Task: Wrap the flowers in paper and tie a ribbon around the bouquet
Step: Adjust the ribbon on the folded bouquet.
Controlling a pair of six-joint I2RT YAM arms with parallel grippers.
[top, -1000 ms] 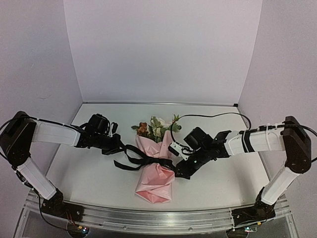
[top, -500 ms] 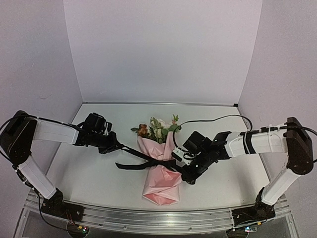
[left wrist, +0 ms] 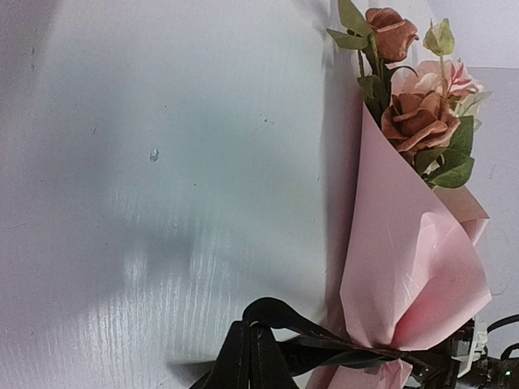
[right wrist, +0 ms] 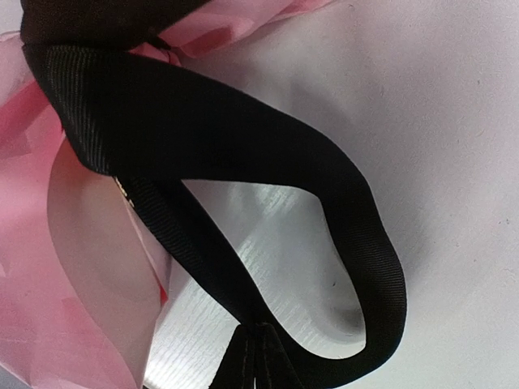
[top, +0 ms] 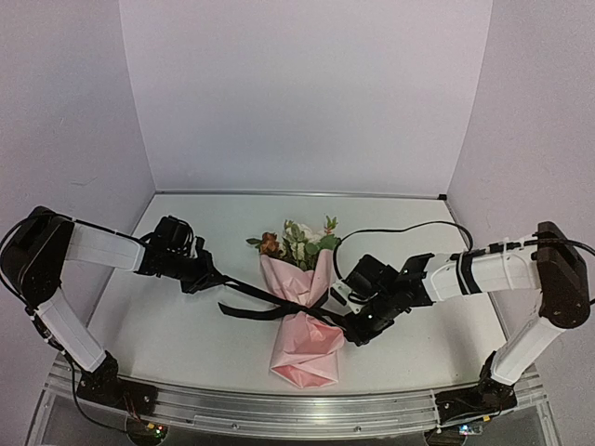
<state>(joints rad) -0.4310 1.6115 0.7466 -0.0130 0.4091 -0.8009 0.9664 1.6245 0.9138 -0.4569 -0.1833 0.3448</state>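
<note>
The bouquet (top: 302, 311) lies mid-counter (top: 158, 339). Its flowers (top: 297, 243) point toward the back wall, and the closed end of its pink paper (top: 305, 348) points toward the arm bases. The black ribbon (top: 270, 299) crosses the bouquet's pinched waist and stretches out to both sides. Left of the bouquet and clear of the paper, the left hand (top: 206, 277) is closed, pinching a ribbon strand. Just right of the bouquet's waist, the right hand (top: 353, 327) is closed on a ribbon loop.
</note>
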